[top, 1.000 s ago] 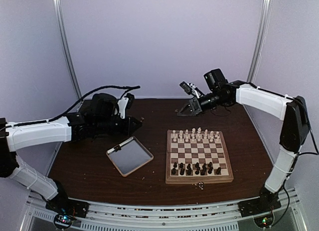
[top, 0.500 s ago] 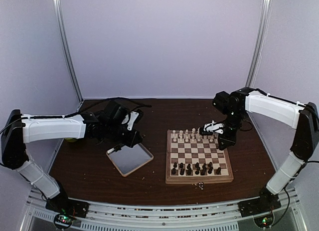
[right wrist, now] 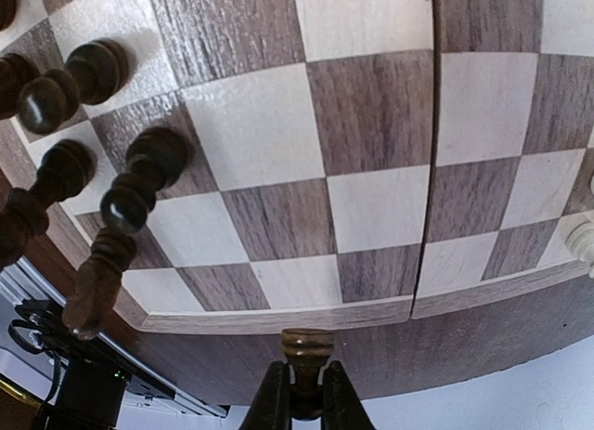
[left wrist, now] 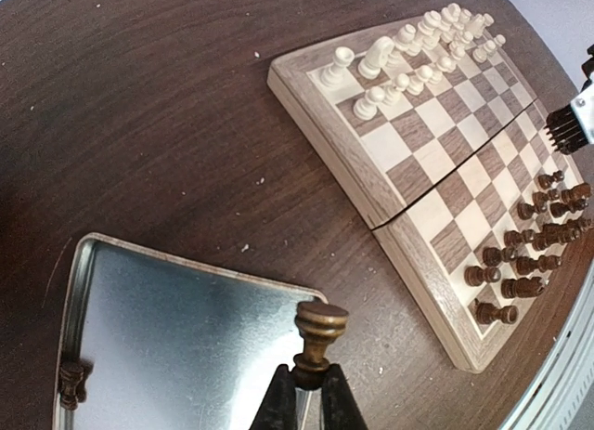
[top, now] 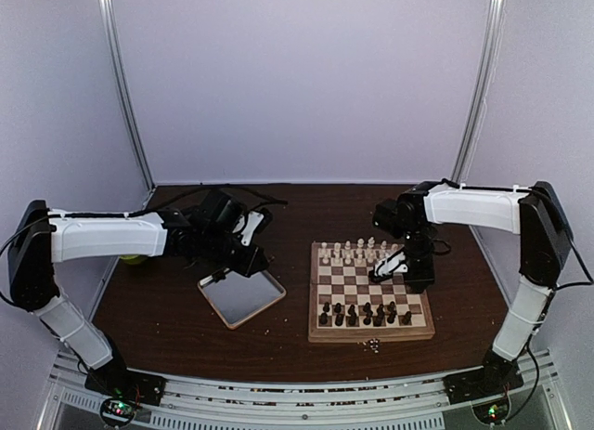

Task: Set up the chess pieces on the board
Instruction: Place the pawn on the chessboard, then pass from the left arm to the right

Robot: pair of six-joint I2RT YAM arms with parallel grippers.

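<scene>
**Arms drawn in toward the board (top: 399, 335)**

Right claw (right wrist: 302, 404), clenched on a brown piece (right wrist: 306, 348), has dropped from the board's far cream rank to its right rim. Left claw (left wrist: 304, 397), gripping a second brown piece (left wrist: 317, 332), has swung in over the tray (left wrist: 186, 328) left of the board. Cream pieces (top: 362, 254) line the board's far side and dark pieces (top: 367, 312) its near side.

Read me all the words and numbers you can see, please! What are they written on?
None: no word, number or sign can be read in any view.
The chessboard rim is plain wood, without letters or numbers.
The metal tray is unmarked.
The brown chess piece in the left pincer is unmarked.
The arms show no readable label.
</scene>
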